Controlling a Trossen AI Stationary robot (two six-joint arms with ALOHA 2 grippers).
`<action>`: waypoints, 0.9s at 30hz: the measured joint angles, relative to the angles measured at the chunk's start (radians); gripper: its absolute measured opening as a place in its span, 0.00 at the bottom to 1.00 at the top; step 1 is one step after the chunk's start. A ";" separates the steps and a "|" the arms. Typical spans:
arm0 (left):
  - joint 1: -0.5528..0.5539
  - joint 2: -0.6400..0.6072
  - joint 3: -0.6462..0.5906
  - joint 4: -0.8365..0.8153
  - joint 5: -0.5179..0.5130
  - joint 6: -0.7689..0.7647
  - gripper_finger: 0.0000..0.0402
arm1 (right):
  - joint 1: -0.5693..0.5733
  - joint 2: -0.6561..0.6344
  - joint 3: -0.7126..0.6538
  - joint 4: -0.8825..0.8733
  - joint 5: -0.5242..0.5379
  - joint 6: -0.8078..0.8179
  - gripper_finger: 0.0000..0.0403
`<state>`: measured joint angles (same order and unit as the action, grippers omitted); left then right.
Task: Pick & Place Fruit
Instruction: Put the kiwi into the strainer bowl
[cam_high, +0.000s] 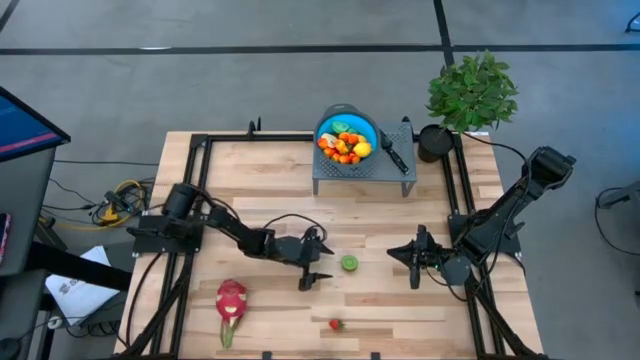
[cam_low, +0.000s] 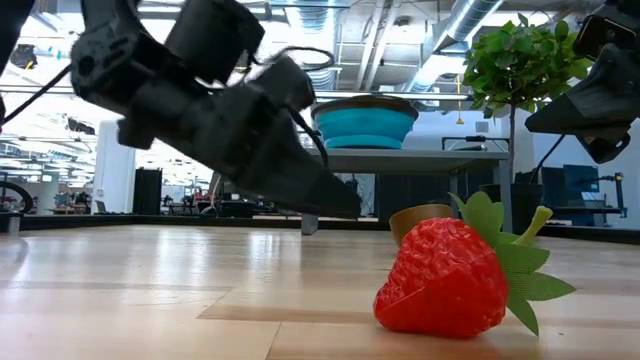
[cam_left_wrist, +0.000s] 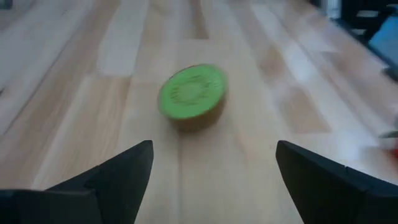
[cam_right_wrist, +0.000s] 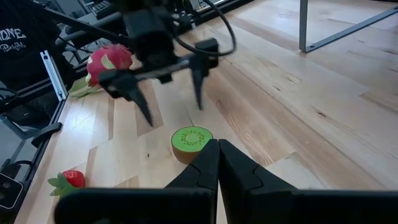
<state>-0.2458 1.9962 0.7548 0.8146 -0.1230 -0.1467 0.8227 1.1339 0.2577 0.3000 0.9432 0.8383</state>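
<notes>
Mid-tabletop, left gripper fingers spread beside the kiwi half; right gripper fingers pressed together nearby.

**Around the worktop: stand, bowl, knife, plant**

A pale butcher-block worktop edged by a black metal frame fills the high view. At its 12 o'clock edge stands a grey perforated metal stand. A blue bowl sits on the stand, and a black-handled knife lies just beside the bowl at 3 o'clock. A leafy green potted plant stands at about 1 o'clock, near the stand. Yellow cables lie coiled on the grey floor at 9 o'clock.
</notes>
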 joint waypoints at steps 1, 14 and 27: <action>0.008 0.015 0.010 -0.001 0.000 -0.005 0.83 | 0.000 0.000 0.000 0.000 0.000 0.000 0.00; 0.057 0.181 0.181 0.005 0.109 -0.042 0.83 | 0.000 0.000 0.000 0.000 0.000 0.000 0.00; 0.060 0.181 0.206 0.005 0.135 -0.045 0.83 | 0.000 0.000 0.000 0.000 0.000 0.000 0.00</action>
<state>-0.1854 2.1777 0.9604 0.8197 0.0115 -0.1917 0.8227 1.1339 0.2579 0.2997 0.9432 0.8383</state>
